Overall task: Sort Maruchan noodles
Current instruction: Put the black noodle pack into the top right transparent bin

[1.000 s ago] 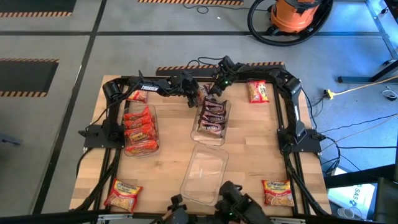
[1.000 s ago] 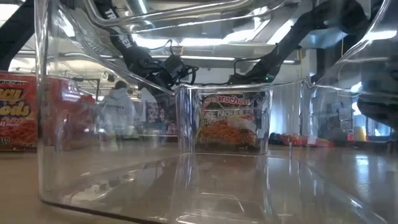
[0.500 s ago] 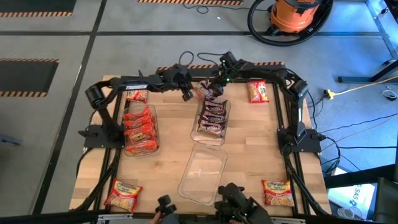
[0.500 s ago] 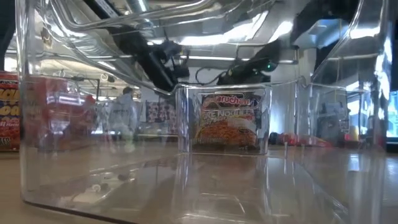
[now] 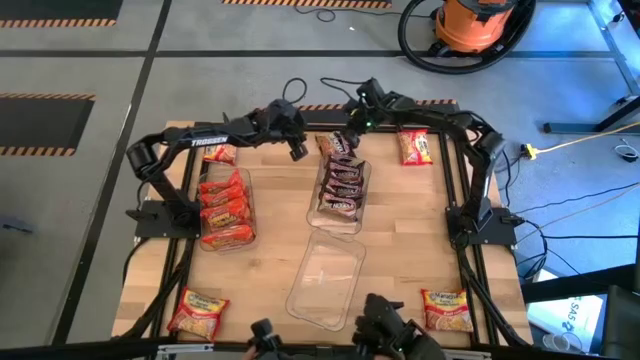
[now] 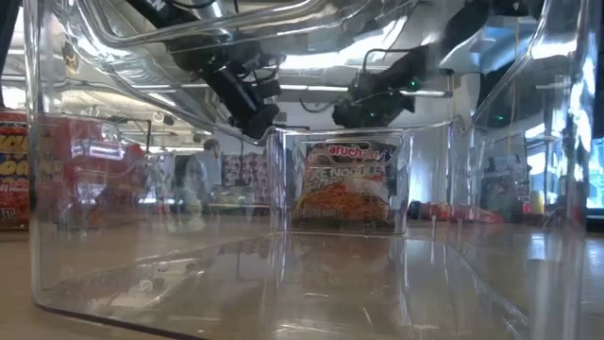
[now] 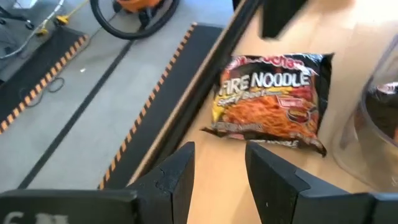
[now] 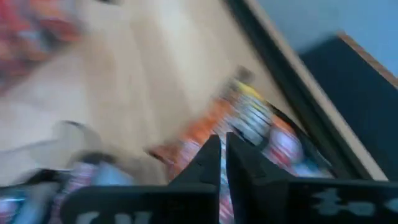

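A dark Fire Noodle packet (image 7: 273, 99) lies flat on the table near the far edge, just beyond the middle bin (image 5: 340, 190), which holds more dark packets. My right gripper (image 5: 348, 130) hangs shut just above that packet (image 8: 261, 130), with nothing visible between its fingers (image 8: 211, 155). My left gripper (image 7: 221, 149) is open and empty, raised to the left of the packet (image 5: 297, 150). The left bin (image 5: 225, 210) holds orange-red packets. In the low view both grippers hang above the middle bin: the left (image 6: 250, 104) and the right (image 6: 377, 99).
An empty clear bin (image 5: 325, 280) stands near the front edge. Loose red-and-yellow packets lie at the far right (image 5: 415, 147), far left (image 5: 220, 153), near left (image 5: 197, 312) and near right (image 5: 447, 308). Bare wood shows between the bins and the right edge.
Both grippers have risen from the table by the far end of the middle bin. The left one has also drawn back a little toward the far left. The dark packet stays on the table.
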`<state>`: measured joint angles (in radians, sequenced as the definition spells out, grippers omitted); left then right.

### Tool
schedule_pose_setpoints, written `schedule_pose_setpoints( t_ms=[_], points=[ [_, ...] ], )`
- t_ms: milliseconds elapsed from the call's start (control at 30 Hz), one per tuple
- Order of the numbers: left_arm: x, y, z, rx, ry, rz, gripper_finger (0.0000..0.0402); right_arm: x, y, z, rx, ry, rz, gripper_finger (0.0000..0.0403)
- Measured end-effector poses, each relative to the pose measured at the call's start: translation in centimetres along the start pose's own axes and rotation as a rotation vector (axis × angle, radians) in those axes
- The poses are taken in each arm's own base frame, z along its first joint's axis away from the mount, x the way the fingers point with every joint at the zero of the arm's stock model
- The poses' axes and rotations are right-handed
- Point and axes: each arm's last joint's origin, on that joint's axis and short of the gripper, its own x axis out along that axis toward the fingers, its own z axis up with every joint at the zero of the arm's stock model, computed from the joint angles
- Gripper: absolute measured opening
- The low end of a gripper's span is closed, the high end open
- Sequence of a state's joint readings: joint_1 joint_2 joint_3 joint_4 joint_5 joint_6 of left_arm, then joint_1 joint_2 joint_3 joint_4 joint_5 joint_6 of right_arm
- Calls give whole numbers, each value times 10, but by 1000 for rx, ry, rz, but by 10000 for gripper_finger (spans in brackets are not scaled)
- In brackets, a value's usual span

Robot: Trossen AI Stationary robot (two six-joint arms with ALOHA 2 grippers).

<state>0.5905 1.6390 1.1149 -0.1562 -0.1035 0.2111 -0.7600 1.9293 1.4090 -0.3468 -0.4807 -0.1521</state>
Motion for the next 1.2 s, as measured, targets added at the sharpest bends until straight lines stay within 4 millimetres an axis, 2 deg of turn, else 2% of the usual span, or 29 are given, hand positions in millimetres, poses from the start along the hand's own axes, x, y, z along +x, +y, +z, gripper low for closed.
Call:
schedule_pose_setpoints(
  t_ms=[133,267,467,633,767,967,1067,1200],
  points=[
    [11,-5,-6,8,35,-35,136,-10,-19,-12,101,78,-66,55],
    [32,-10,-21,-4,118,-47,136,-10,-40,-26,207,103,-41,154],
    [57,-17,-41,2,208,-64,136,14,-61,-44,323,83,29,291],
    [60,-18,-43,1,215,-63,136,30,-62,-48,312,67,95,349],
    [60,-18,-42,1,213,-63,136,32,-59,-41,276,29,127,362],
    [60,-18,-42,2,213,-63,136,45,-43,-36,212,48,121,355],
    [60,-18,-42,3,213,-63,136,50,-36,-34,177,58,105,332],
    [60,-19,-42,5,212,-65,136,58,-26,-36,82,107,35,277]
  ],
)
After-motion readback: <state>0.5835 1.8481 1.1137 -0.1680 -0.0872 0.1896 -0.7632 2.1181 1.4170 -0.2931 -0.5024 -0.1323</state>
